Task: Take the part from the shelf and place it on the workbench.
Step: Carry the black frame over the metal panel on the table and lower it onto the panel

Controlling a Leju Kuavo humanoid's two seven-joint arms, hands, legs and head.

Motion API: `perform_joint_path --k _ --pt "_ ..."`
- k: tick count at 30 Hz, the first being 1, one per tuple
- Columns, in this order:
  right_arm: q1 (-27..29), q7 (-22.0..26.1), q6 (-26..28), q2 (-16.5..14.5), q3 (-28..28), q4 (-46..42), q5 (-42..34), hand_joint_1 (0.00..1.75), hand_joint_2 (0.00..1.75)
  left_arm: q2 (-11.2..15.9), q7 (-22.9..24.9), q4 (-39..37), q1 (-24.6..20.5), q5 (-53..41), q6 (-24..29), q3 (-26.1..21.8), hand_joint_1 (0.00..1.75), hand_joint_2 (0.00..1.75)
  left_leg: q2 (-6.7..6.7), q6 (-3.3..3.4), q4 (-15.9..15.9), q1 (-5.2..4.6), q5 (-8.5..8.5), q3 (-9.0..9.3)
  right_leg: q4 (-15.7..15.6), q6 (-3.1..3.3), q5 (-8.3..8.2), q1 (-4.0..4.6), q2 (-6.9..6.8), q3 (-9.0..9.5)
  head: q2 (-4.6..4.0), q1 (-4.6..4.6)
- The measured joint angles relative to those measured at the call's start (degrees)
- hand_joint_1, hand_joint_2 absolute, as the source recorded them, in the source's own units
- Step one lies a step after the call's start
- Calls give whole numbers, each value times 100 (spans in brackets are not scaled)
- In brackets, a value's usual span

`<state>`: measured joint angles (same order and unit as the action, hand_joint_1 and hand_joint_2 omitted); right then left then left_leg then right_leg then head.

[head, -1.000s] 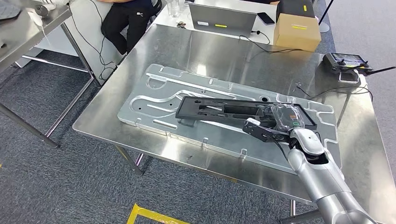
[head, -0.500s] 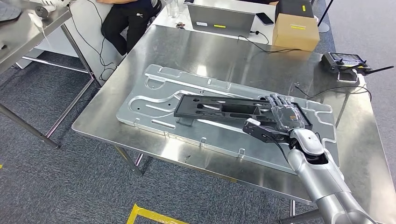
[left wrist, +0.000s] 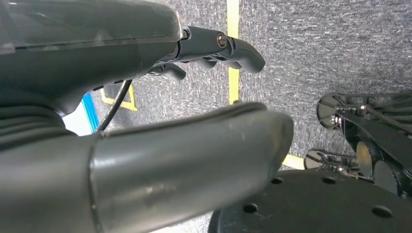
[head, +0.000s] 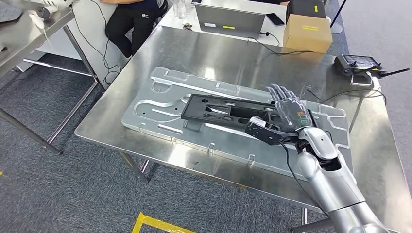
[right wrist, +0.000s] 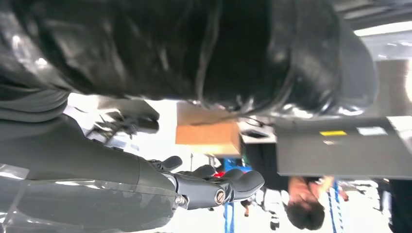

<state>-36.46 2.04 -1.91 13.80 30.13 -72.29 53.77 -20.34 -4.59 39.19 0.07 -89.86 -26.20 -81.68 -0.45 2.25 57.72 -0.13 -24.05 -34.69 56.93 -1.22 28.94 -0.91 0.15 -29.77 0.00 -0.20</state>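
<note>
Long black flat slotted plastic part (head: 228, 111) lies flat on the large embossed silver metal plate (head: 160, 104), which sits on the stainless steel workbench (head: 218, 53). The part runs left to right across the plate's middle, so placement looks essentially done.

Right hand (head: 286, 119) is at the part's right end, fingers (head: 281, 94) straightened and spread, thumb out to the left; it grips nothing. Judgement: this is the release posture, open wide so the part is not dragged on retreat. Whether the palm touches the part cannot be told; the hand covers that end.

Left hand (left wrist: 145, 121), in its wrist view, hangs over grey carpet, fingers apart, holding nothing.

A cardboard box (head: 309, 33) and a grey laptop (head: 231, 20) stand at the far edge. A seated person is cut off at the frame's top.
</note>
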Motion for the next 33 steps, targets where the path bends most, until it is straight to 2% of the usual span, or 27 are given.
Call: perform_joint_path --k 1,2,3,5,6,7,8,10,11,12,15,16,17,18,20,21,22,23,24,26,27,28,31,32,33 --pt "3 1 -7 5 6 -90 -9 0 0 -4 1 0 -3 -2 1 0 0 0 11 32 -73 16 38 38 18 -24 27 0 0 4 0 2" --pt "3 3 -9 13 14 -171 -18 0 0 -9 2 0 -6 -3 2 0 0 0 27 52 -148 38 78 72 149 -35 130 8 1 -48 0 3" --pt "4 4 -9 22 25 -229 -26 0 0 -14 2 0 -9 -5 2 0 0 0 40 63 -199 57 107 94 392 -41 286 9 -1 -155 0 5" --pt "34 4 -13 38 48 -295 -37 0 0 -18 3 0 -13 -6 2 0 0 0 49 70 -207 52 120 91 1108 -68 634 -6 -1 -500 0 5" --pt "60 4 -16 45 58 -305 -40 0 0 -19 4 0 -13 -6 1 0 0 0 50 67 -195 54 121 83 1384 -88 715 -24 -2 -640 0 6" --pt "81 3 -18 51 68 -309 -42 0 0 -19 7 0 -12 -6 1 0 0 0 50 60 -175 61 119 71 1510 -110 699 -48 -4 -714 0 5" --pt "94 3 -19 56 78 -315 -43 0 0 -21 11 0 -12 -6 -1 0 0 0 50 44 -140 74 112 51 1422 -135 570 -77 -8 -685 0 5" --pt "94 5 -19 67 94 -350 -46 0 0 -25 16 1 -13 -6 -2 0 0 0 45 -32 -17 107 76 -15 790 -191 201 -130 -12 -402 0 6" --pt "91 7 -19 70 98 -374 -48 0 0 -25 17 1 -16 -7 -3 0 0 0 38 -85 60 111 55 -58 502 -187 72 -138 3 -281 0 7" --pt "91 8 -20 73 101 -396 -49 0 0 -23 17 2 -18 -7 -3 0 0 0 31 -139 117 110 46 -95 334 -162 15 -135 20 -218 0 4" --pt "94 13 -21 75 107 -434 -52 0 0 -29 19 2 -12 -8 -3 -1 0 0 13 -264 139 116 93 -153 336 5 -31 -98 46 -285 0 -1" --pt "91 14 -22 75 110 -441 -52 0 0 -31 20 2 -8 -8 -3 -1 0 0 13 -293 171 127 55 -176 336 60 -63 -95 40 -311 0 -1" --pt "88 15 -22 75 115 -449 -52 0 0 -32 22 2 -6 -8 -3 -1 0 0 16 -316 291 136 -64 -227 329 113 -101 -96 32 -343 0 -2" --pt "86 15 -23 75 121 -456 -52 0 0 -32 24 1 -8 -8 -3 -1 0 0 20 -331 523 141 -267 -314 322 159 -140 -94 24 -383 0 -3" --pt "89 16 -24 75 139 -464 -53 0 0 -32 27 0 -15 -8 -3 0 0 0 26 -348 1239 139 -771 -546 326 210 -211 -61 14 -477 0 -4" --pt "92 16 -24 75 150 -465 -54 0 0 -32 28 0 -16 -8 -2 0 0 0 26 -343 1551 135 -944 -623 330 223 -247 -38 10 -528 0 -4" --pt "95 16 -24 75 160 -465 -56 0 0 -32 30 0 -16 -8 -2 0 0 0 26 -323 1698 127 -1016 -616 334 233 -282 -11 7 -579 0 -4" --pt "96 16 -23 75 169 -464 -59 0 0 -32 32 0 -16 -8 -1 1 0 0 25 -286 1628 112 -984 -501 337 240 -316 15 5 -624 0 -4" --pt "96 17 -21 76 175 -466 -62 0 0 -32 33 1 -16 -8 -1 1 0 0 24 -228 1347 85 -873 -277 338 245 -351 41 6 -664 0 -4" --pt "93 18 -14 80 179 -485 -72 0 0 -25 36 3 -25 -8 -1 2 0 0 25 -62 537 9 -658 262 332 240 -418 82 5 -716 0 -1" --pt "93 19 -9 87 180 -498 -77 0 0 -21 40 5 -30 -8 -3 2 0 0 32 -1 244 -27 -589 432 325 222 -451 84 1 -730 0 0" --pt "97 19 -5 93 181 -509 -84 0 0 -17 45 7 -33 -8 -4 2 0 0 38 40 89 -56 -561 506 314 194 -485 73 -6 -739 0 1" --pt "115 15 -1 120 186 -534 -100 0 0 -17 70 9 -25 -9 -16 4 0 0 61 74 -50 -66 -390 491 250 84 -568 42 -19 -746 0 -2" --pt "116 14 0 137 186 -540 -103 0 0 -19 76 9 -26 -10 -23 5 0 0 75 92 -118 -50 -302 479 289 58 -481 44 -18 -771 0 -1" --pt "116 14 0 154 186 -543 -107 0 0 -21 78 9 -27 -10 -29 6 0 0 89 105 -181 -31 -212 451 424 36 -296 44 -14 -824 0 2"
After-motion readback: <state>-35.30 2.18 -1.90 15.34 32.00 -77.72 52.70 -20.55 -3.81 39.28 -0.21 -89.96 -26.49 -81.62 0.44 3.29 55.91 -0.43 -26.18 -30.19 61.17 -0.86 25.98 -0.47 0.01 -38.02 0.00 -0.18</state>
